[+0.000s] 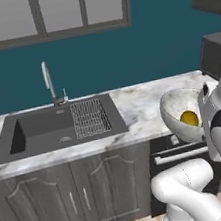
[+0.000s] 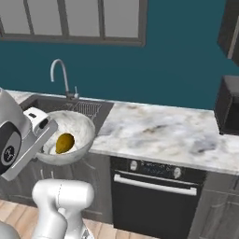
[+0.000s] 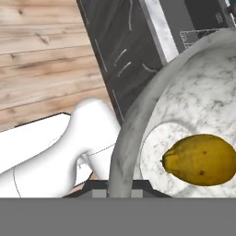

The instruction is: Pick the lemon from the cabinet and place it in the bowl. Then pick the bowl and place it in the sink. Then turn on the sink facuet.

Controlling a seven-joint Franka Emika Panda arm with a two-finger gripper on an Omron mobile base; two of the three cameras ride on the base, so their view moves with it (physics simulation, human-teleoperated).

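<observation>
- Currently my gripper is clamped on the rim of the bowl, its wall pinched between my fingers, held in the air off the front edge of the counter.
- Inside the tilted bowl lies the lemon, so I judge the second step is in hand: carrying the bowl to the sink.
- From the left base view, the sink sits at nine o'clock from the bowl, well apart; the sink facuet stands behind it.
- Next I must travel across and lower gently, keeping the bowl level so the lemon stays in.
</observation>
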